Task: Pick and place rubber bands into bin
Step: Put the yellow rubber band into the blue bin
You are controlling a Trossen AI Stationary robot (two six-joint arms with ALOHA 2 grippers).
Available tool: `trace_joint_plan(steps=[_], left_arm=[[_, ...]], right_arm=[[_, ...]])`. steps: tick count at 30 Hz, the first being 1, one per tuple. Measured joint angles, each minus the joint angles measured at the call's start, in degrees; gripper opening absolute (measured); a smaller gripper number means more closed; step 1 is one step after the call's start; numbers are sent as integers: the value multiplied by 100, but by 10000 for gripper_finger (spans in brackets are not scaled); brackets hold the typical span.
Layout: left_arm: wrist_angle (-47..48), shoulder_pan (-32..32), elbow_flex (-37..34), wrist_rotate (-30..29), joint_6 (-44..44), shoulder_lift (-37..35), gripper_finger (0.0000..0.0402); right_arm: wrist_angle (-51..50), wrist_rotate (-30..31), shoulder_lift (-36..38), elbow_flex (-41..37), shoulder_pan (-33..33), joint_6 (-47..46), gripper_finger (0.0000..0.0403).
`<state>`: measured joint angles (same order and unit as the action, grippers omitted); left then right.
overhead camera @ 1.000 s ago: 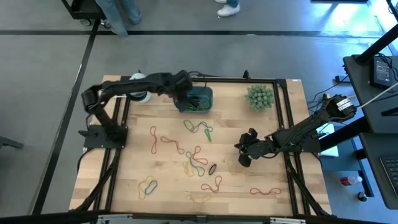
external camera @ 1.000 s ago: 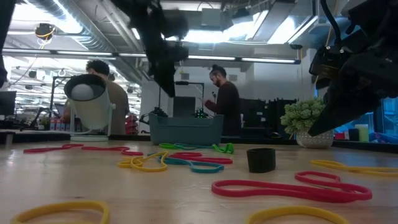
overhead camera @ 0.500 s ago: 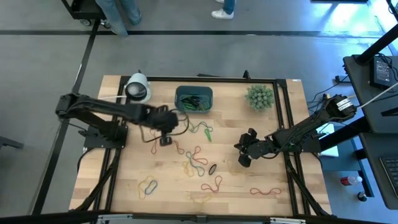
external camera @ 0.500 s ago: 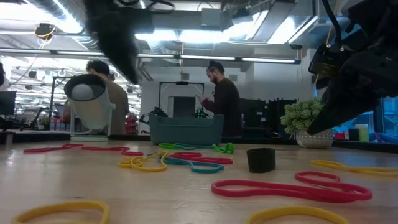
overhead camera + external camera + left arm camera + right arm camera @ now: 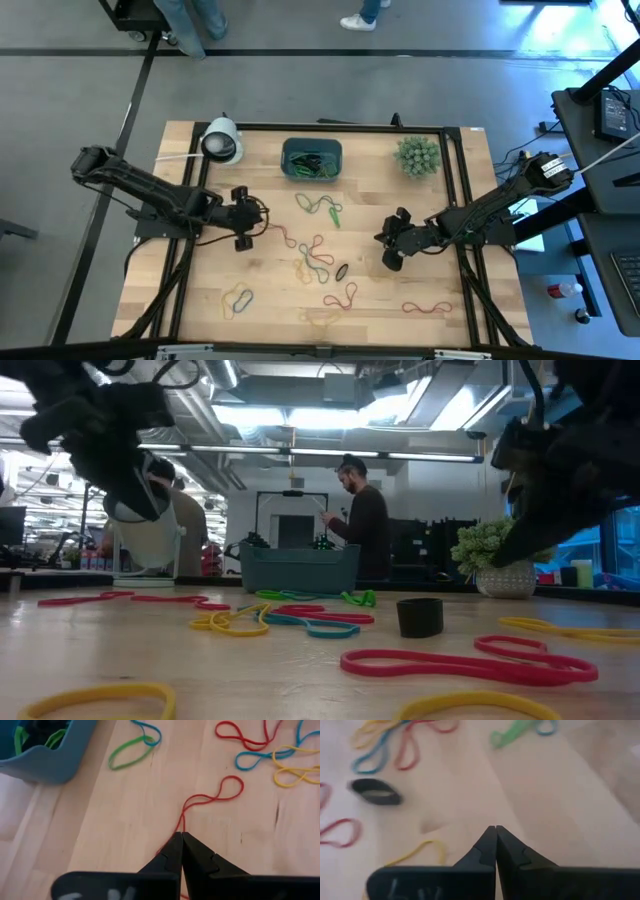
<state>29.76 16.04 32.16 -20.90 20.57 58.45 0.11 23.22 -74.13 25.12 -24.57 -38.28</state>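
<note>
Many rubber bands lie flat and loose on the wooden table: a twisted red band (image 5: pixel 272 231), a green and blue pair (image 5: pixel 322 207), a mixed heap (image 5: pixel 315 258), a yellow and blue pair (image 5: pixel 237 298) and red ones (image 5: pixel 342 296) near the front edge. The teal bin (image 5: pixel 312 160) stands at the far edge with bands inside. My left gripper (image 5: pixel 256 214) hovers shut above the twisted red band (image 5: pixel 207 797), clear of the table in the low view (image 5: pixel 135 505). My right gripper (image 5: pixel 383 246) hangs shut right of the heap (image 5: pixel 496 827), above bare wood.
A white cylinder (image 5: pixel 221 142) stands left of the bin and a spiky green ball plant (image 5: pixel 417 155) to its right. A black ring (image 5: pixel 342 271) lies by the heap. Black frame rails run along the table's sides. People stand in the room behind (image 5: pixel 360 520).
My left gripper has drawn back from over the bin toward the table's left and near side, and now hangs over the twisted red band. The bands on the table have stayed where they were.
</note>
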Motion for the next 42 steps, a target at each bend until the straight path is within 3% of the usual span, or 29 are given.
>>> trace_joint_plan(steps=[7, 14, 32, 38, 42], left_arm=[[-884, -172, -668, 152, -231, -346, 1], [-977, -317, -745, 253, -233, -356, 2], [-1482, -317, -745, 248, -532, -351, 2], [-1518, -317, -745, 240, -532, -351, 2], [-1620, -317, -745, 240, -532, -351, 1]], right_arm=[[-1861, -145, -147, 1201, -451, -415, 2], [-3145, -510, -914, 2342, -987, -925, 2], [-3068, -1288, -2344, 2581, -1188, -654, 91], [-2977, -1246, -2458, 2592, -1204, -333, 96], [-2924, -1323, -2457, 2538, -1203, -294, 75]])
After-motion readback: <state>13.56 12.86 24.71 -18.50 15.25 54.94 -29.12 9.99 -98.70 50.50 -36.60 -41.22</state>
